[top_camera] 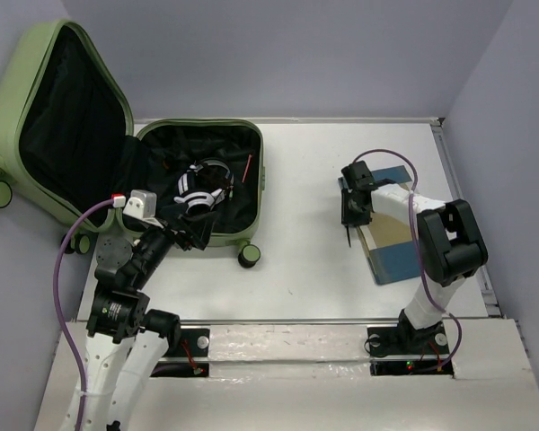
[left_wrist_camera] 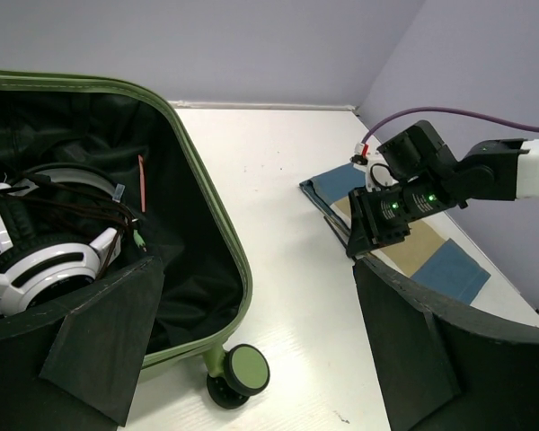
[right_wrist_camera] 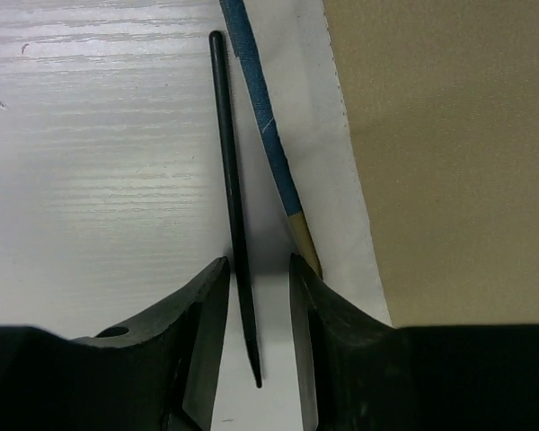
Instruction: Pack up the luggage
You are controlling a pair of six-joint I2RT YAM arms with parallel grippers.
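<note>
Straddling a thin black stick, right gripper jaws part-spread: one finger just beside it, the other with a gap, so no grasp. Stick lies flat on white table, along the edge of a flat tan-and-blue pad. Pad sits on the table's right half, well apart from the luggage

Left gripper jaws released, spread wide, nothing between them. It hangs over the near rim of the luggage

Luggage lies open on the table's left side, base flat, black lining showing, lid tilted up and out past the left edge. White-and-black headphones rest inside the base; a thin red strip shows on the lining beside them. One wheel at the near corner, on the table
</note>
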